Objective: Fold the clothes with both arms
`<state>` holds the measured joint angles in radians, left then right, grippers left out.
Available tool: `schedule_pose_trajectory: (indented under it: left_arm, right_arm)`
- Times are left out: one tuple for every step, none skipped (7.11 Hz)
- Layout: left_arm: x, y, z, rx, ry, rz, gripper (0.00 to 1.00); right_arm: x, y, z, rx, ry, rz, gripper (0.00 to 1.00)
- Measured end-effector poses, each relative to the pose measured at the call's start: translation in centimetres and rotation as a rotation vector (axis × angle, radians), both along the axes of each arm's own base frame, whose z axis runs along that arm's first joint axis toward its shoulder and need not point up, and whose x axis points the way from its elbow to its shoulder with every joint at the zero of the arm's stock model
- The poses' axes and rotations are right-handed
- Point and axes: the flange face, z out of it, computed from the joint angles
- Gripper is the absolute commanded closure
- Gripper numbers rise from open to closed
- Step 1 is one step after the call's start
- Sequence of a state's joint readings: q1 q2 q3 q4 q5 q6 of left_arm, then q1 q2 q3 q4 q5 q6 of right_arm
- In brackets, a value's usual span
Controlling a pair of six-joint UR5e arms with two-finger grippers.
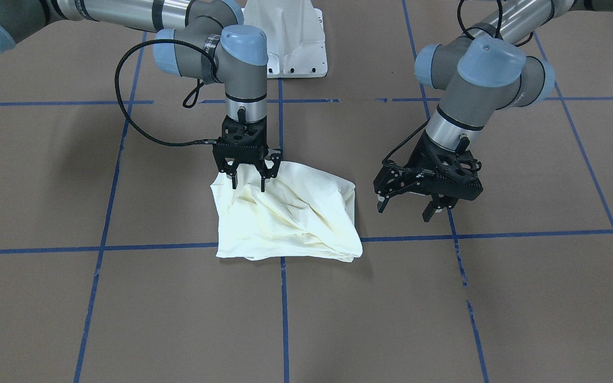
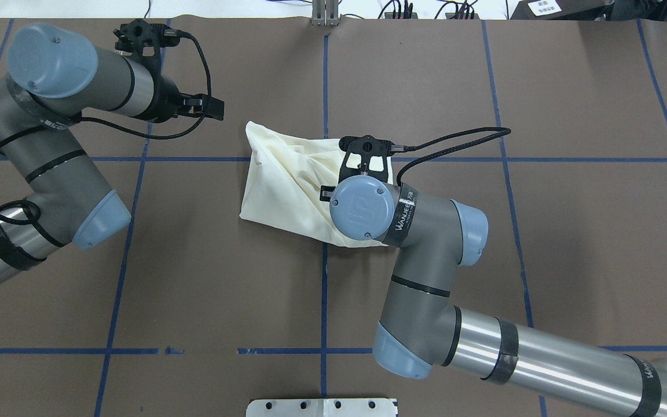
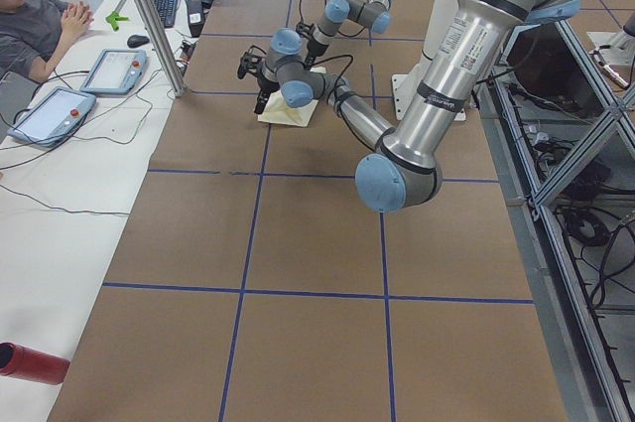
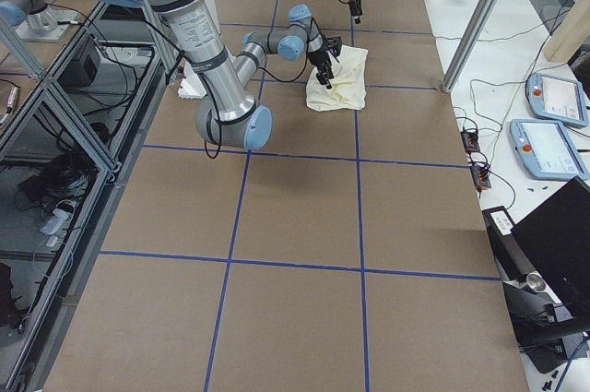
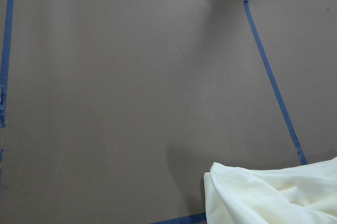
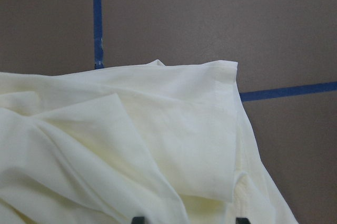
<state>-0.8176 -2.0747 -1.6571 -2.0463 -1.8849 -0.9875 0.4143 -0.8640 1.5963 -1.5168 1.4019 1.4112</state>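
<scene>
Our right gripper (image 1: pixel 248 183) had its fingers parted, tips at the robot-side edge of the cream T-shirt (image 1: pixel 296 218), clasping nothing. Our left gripper (image 1: pixel 404 211) hung spread and empty just beside the garment. The T-shirt lay on the table (image 1: pixel 125 308) as a compact, rumpled bundle. We judged that folding was mostly done and smoothing remained.

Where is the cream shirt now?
Front-facing view: the shirt lies bunched on the table, one corner under the right claw; the left claw hangs apart on the view's right.
</scene>
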Motion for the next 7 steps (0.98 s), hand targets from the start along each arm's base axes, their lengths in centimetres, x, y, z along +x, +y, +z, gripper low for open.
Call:
schedule_pose_trajectory:
  left_arm:
    - [0.0,0.0,0.0,-0.001,0.0,-0.001,0.0]
    - [0.0,0.0,0.1,-0.002,0.0,-0.002,0.0]
    - [-0.1,0.0,0.1,-0.003,-0.001,-0.002,0.0]
    - [-0.1,0.1,0.2,-0.003,-0.001,-0.003,0.0]
    - [-0.2,0.2,0.3,-0.003,0.0,-0.003,0.0]
    - [-0.4,0.4,0.4,-0.003,0.0,-0.003,0.0]
    - [-0.6,0.7,0.5,-0.003,0.001,-0.004,0.0]
  right_arm:
    - [-0.3,0.1,0.0,0.002,0.003,0.0,1.0]
    - [-0.5,0.1,-0.1,0.003,0.003,0.0,1.0]
    - [-0.5,0.1,-0.3,0.005,0.0,0.0,1.0]
    - [-0.4,-0.1,-0.7,0.008,-0.007,0.005,1.0]
    - [0.0,-0.8,-1.0,0.012,-0.016,0.016,1.0]
    - [0.9,-2.2,-1.0,0.015,-0.013,0.037,1.0]
    - [1.8,-4.6,-0.6,0.016,-0.002,0.066,1.0]
